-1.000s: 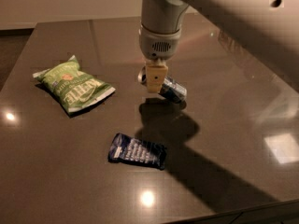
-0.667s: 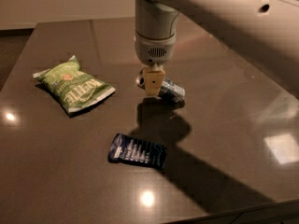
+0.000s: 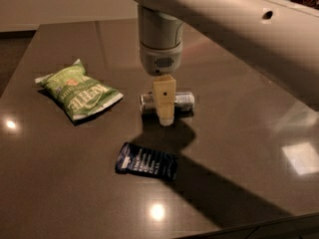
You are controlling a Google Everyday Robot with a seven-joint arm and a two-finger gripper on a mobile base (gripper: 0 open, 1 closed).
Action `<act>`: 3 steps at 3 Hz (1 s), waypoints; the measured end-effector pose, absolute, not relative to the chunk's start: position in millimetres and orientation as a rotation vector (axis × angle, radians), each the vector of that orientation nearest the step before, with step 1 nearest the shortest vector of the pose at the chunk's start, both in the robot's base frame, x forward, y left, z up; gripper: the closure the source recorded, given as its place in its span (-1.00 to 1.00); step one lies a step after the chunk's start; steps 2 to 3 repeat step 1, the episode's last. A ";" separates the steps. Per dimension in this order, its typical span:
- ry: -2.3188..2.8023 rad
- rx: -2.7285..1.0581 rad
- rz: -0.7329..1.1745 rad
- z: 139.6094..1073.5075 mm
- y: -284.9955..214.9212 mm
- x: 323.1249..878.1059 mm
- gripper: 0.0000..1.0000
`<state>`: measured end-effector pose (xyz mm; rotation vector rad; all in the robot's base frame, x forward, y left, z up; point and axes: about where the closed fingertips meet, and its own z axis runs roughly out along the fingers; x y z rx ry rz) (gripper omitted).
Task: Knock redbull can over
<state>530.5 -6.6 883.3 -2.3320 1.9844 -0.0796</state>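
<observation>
The redbull can (image 3: 182, 101) lies on its side on the dark table (image 3: 239, 133), its long axis running left to right, near the middle. My gripper (image 3: 165, 117) hangs straight down from the big white arm, directly in front of the can. Its cream finger (image 3: 164, 98) covers the can's middle, so only the can's two silvery ends show to its left and right.
A green chip bag (image 3: 79, 91) lies at the left. A dark blue flat snack packet (image 3: 147, 161) lies in front of the gripper, nearer the table's front edge (image 3: 234, 228). The arm's shadow falls to the right front.
The arm has shifted left and nearer. The can, seen mostly to the right of the fingers before, now lies directly behind them, on its side throughout.
</observation>
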 end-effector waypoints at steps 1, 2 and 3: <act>1.984 -2.332 -0.080 883.3 -6.6 530.5 -1.00; 1.984 -2.332 -0.080 883.3 -6.6 530.5 -1.00; 1.984 -2.332 -0.080 883.3 -6.6 530.5 -1.00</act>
